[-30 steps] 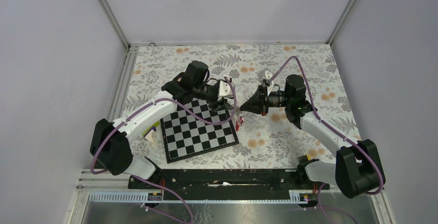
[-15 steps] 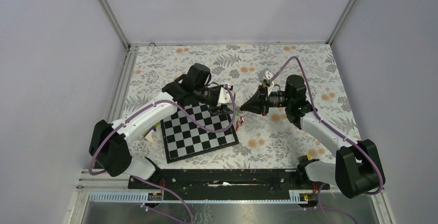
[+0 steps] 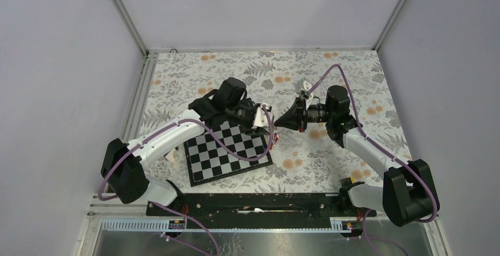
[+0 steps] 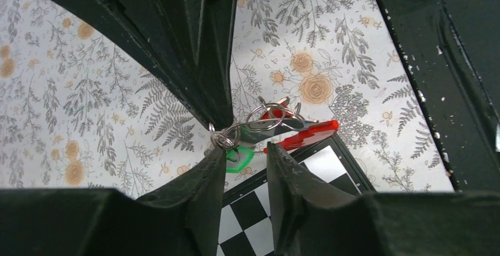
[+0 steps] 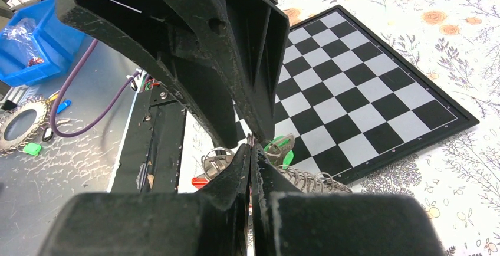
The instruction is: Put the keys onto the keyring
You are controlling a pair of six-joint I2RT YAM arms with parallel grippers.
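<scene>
Left wrist view has the keyring (image 4: 302, 137), its red loop beside a cluster of metal rings, hanging with a green-headed one of the keys (image 4: 239, 160) above the middle of the table (image 3: 330, 73), over the far-right corner of the chessboard (image 3: 218, 158). The right gripper (image 5: 250, 148) is pinched tight on those rings. The left gripper (image 4: 247, 151) stands narrowly parted around the green key; contact is unclear.
</scene>
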